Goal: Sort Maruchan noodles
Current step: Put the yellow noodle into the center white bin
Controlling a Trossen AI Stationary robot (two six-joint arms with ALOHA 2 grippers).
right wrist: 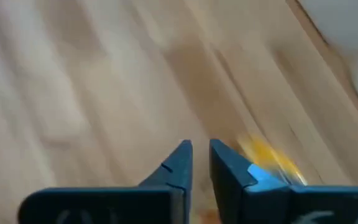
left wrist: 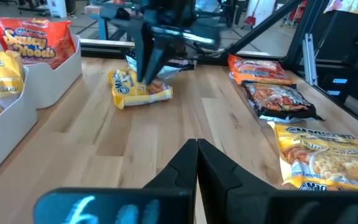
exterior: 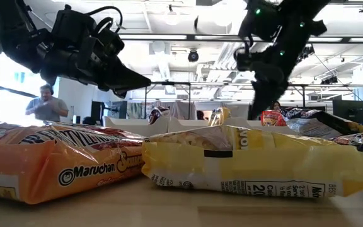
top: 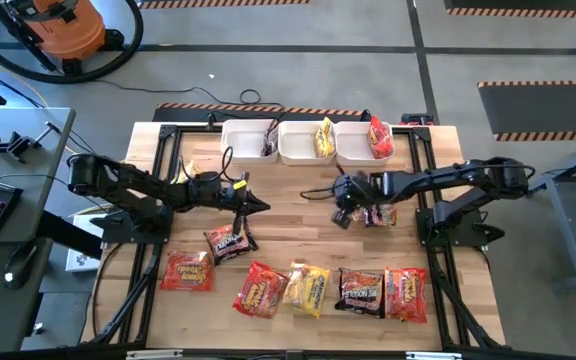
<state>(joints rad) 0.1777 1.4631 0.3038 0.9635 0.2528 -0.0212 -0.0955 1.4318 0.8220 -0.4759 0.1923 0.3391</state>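
Observation:
Several Maruchan packets lie flat in a row near the table's front: red, dark, red, yellow, dark, red. A yellow packet and a dark packet lie mid-table on the right. My right gripper hangs near them, its fingers a narrow gap apart with nothing between them. My left gripper is shut and empty, above bare wood left of centre. A yellow packet and a red one sit in bins. My right gripper points down at bare wood beside the yellow packet. Its fingertips are clear of the packet.
Three white bins stand side by side at the table's far edge. Bare wood lies between the two grippers and between the bins and the packet row. Black frame rails run along the table's left and right sides.

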